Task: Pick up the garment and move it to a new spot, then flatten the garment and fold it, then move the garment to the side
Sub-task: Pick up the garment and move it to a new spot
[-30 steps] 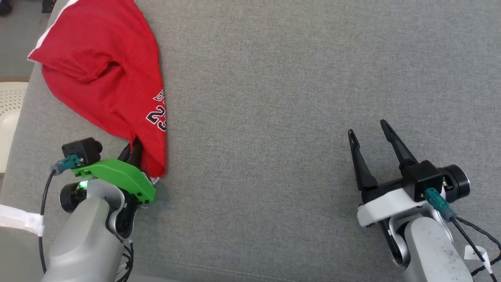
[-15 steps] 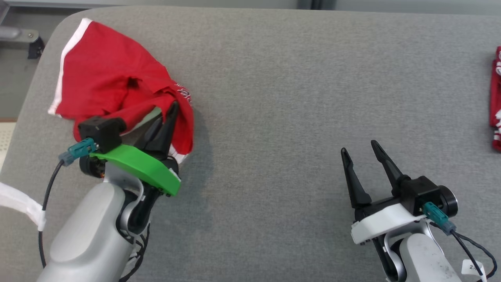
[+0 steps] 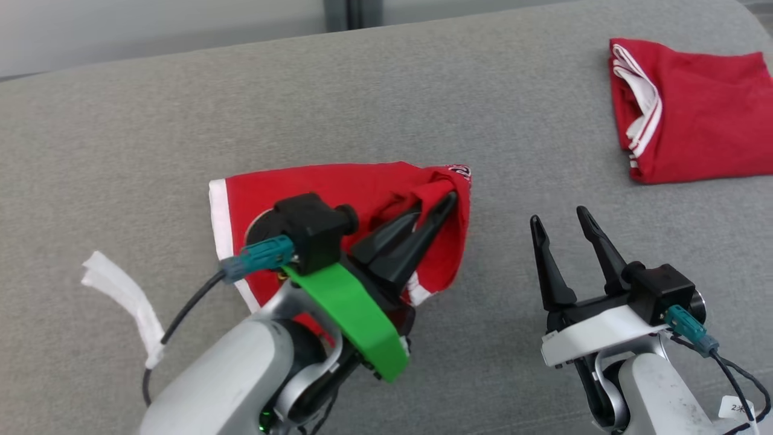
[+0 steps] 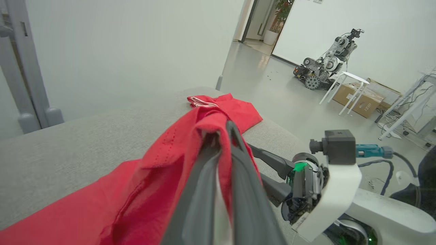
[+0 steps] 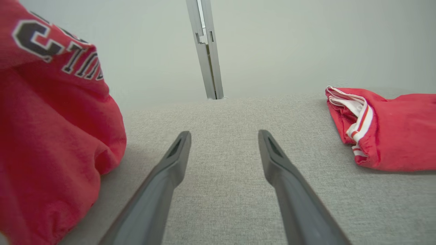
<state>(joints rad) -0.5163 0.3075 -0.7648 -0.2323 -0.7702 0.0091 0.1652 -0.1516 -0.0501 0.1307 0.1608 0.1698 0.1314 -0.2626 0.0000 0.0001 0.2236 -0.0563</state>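
Garment: the red jersey (image 3: pixel 338 193) hung bunched from the left gripper (image 3: pixel 444 202) over the middle of the grey cushion (image 3: pixel 181 121), its lower folds appearing to trail on the fabric.
Left gripper: fingers pinched shut on a gathered fold of the jersey near its upper right corner; in the left wrist view red cloth wrapped over the left fingertip only.
Right gripper: the right gripper (image 3: pixel 558 217) hovered just right of the jersey, apart from it, fingers spread wide and holding nothing.
Second item: a folded red garment (image 3: pixel 694 109) lay at the cushion's far right, well apart.
Handling: the jersey looked light, thin and limp; it would likely sag, twist and slip rather than keep any shape.
Where to grip: judging by the drape, a white-trimmed hem (image 3: pixel 216 211) or a corner would give the firmest hold; a second pinch at the far edge would help spread it flat.
Risk: a single bunched pinch could let layers slide out.
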